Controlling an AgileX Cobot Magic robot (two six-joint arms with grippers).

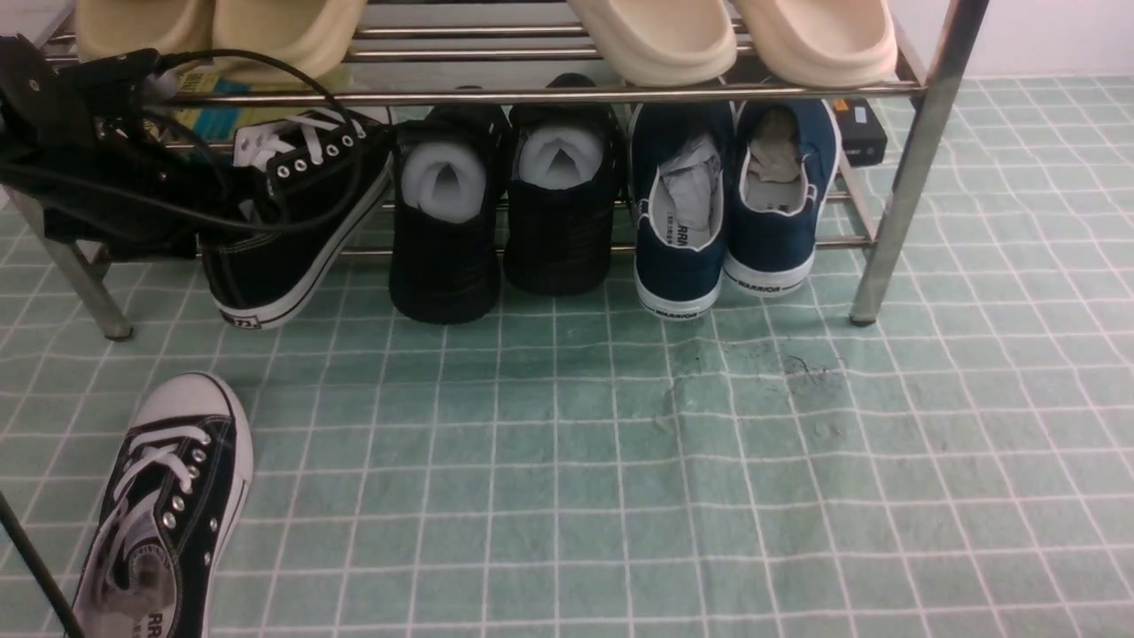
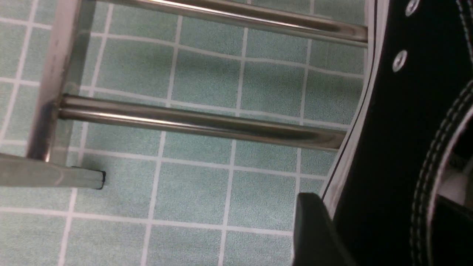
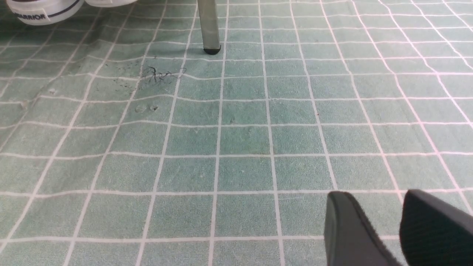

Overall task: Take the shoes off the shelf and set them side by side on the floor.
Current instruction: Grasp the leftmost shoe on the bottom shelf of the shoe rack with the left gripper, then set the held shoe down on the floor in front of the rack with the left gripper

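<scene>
One black canvas sneaker with white laces lies on the pale green gridded floor at the front left, toe pointing away. The other sneaker is tilted at the left end of the chrome shelf's lower tier, its heel hanging past the front rail. My left gripper is shut on this sneaker's side wall: one finger presses outside by the sole, the other sits inside the opening. My right gripper hovers open over bare floor, holding nothing; it is out of the front view.
All-black shoes stuffed with white paper and navy slip-ons fill the rest of the lower tier. Cream slippers lie on the top tier. Shelf legs stand at the left and right. A thin dark rod crosses the bottom-left corner.
</scene>
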